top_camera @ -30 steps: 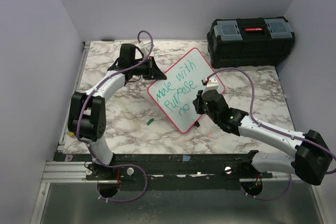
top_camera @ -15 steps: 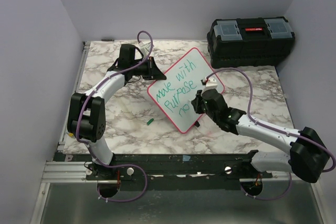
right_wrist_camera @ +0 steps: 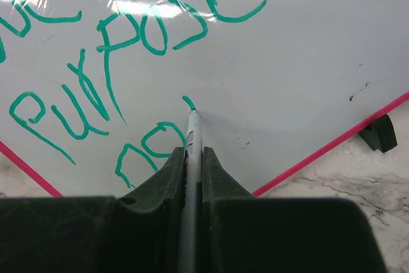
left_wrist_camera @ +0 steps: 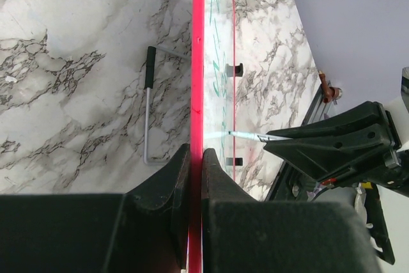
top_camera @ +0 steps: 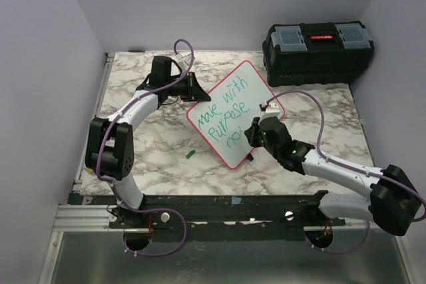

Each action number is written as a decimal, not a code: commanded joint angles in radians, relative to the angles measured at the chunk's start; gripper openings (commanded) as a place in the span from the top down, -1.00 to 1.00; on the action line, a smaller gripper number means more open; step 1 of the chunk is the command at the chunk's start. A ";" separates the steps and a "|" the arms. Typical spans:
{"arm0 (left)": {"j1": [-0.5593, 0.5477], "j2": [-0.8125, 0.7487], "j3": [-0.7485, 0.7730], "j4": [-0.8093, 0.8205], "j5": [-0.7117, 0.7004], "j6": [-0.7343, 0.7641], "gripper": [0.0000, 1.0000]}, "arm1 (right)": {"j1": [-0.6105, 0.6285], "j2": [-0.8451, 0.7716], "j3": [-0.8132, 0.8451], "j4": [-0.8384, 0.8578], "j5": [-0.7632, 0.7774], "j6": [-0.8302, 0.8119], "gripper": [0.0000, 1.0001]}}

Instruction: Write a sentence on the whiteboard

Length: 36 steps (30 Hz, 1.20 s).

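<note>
The whiteboard [top_camera: 233,114], white with a pink-red frame, stands tilted on the marble table and carries green writing "move with purpose no". My left gripper [top_camera: 193,88] is shut on its upper left edge. In the left wrist view the left gripper [left_wrist_camera: 197,158] pinches the pink frame [left_wrist_camera: 198,62]. My right gripper [top_camera: 253,135] is shut on a white marker [right_wrist_camera: 192,133]. The marker's green tip touches the board [right_wrist_camera: 287,49] just right of "no", at a short new stroke. In the right wrist view the right gripper [right_wrist_camera: 193,155] clamps the marker's barrel.
A black toolbox [top_camera: 318,44] sits at the back right. A small green marker cap [top_camera: 191,155] lies on the table [top_camera: 146,157] left of the board. The board's wire stand [left_wrist_camera: 148,119] and a black clip [right_wrist_camera: 378,132] rest on the table.
My right gripper has shifted slightly down over the board's lower part, with the marker in it. The left arm and the board have not moved.
</note>
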 commanded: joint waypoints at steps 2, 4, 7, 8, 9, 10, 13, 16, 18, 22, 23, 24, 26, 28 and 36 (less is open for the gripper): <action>-0.006 -0.024 -0.011 0.020 -0.052 0.078 1.00 | -0.002 -0.018 -0.044 -0.058 -0.037 0.041 0.99; -0.006 -0.026 -0.013 0.020 -0.053 0.080 1.00 | -0.001 -0.022 -0.047 -0.079 -0.034 0.045 0.99; -0.006 -0.024 -0.013 0.017 -0.054 0.084 1.00 | -0.003 -0.023 -0.046 -0.097 -0.027 0.051 0.99; -0.006 -0.024 -0.012 0.016 -0.056 0.086 1.00 | -0.002 -0.023 -0.046 -0.101 -0.026 0.051 0.99; -0.006 -0.025 -0.012 0.013 -0.058 0.088 1.00 | -0.001 -0.024 -0.045 -0.104 -0.026 0.053 0.99; -0.006 -0.025 -0.011 0.012 -0.059 0.089 1.00 | -0.002 -0.024 -0.045 -0.108 -0.024 0.055 0.99; -0.006 -0.026 -0.010 0.011 -0.060 0.092 1.00 | -0.002 -0.030 -0.042 -0.124 -0.020 0.057 0.99; -0.006 -0.026 -0.012 0.011 -0.062 0.093 1.00 | -0.002 -0.036 -0.052 -0.129 -0.027 0.068 0.99; -0.006 -0.027 -0.012 0.010 -0.062 0.095 1.00 | -0.002 -0.038 -0.062 -0.130 -0.032 0.077 0.99; -0.006 -0.029 -0.013 0.010 -0.064 0.095 1.00 | -0.002 -0.028 -0.062 -0.124 -0.013 0.079 0.99; -0.006 -0.028 -0.013 0.011 -0.063 0.095 1.00 | -0.002 -0.023 -0.055 -0.123 -0.006 0.077 0.99; -0.006 -0.028 -0.013 0.011 -0.063 0.095 1.00 | -0.002 -0.018 -0.047 -0.123 0.000 0.075 0.99; -0.006 -0.028 -0.014 0.011 -0.063 0.095 1.00 | -0.002 -0.006 -0.030 -0.124 0.016 0.068 0.99; -0.006 -0.027 -0.014 0.011 -0.063 0.095 1.00 | -0.002 0.006 -0.010 -0.121 0.025 0.057 0.99; -0.006 -0.025 -0.012 0.013 -0.062 0.097 1.00 | -0.001 0.053 0.051 -0.106 0.063 0.020 0.99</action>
